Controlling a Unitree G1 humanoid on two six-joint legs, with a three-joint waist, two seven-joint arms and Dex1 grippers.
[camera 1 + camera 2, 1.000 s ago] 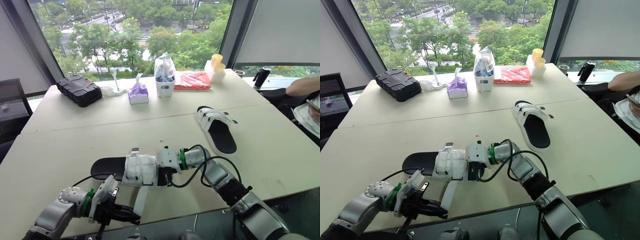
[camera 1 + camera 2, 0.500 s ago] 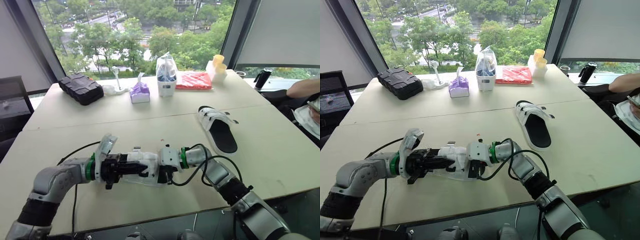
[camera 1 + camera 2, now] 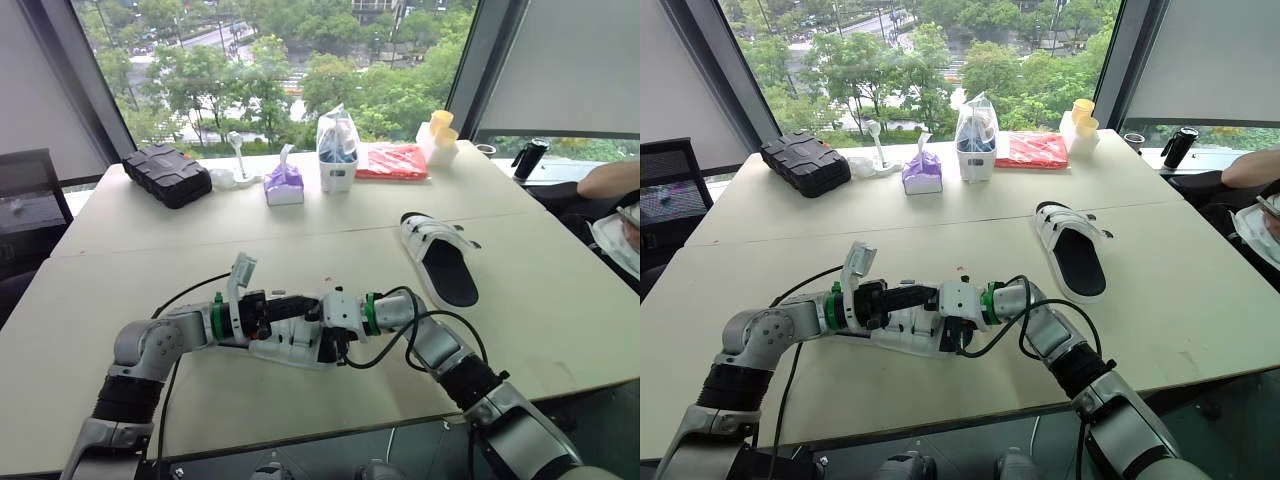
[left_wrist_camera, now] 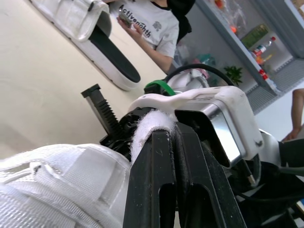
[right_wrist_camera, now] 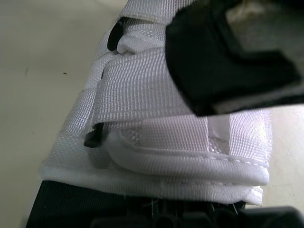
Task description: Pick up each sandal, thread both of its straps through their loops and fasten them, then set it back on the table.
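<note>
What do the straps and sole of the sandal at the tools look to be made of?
Straps: white woven webbing, matte, judging by the ribbed weave; likely nylon or polyester. The strap end looks fuzzy, probably hook-and-loop. Sole: black, matte, finely grained; foam or rubber, I cannot tell which.
</note>
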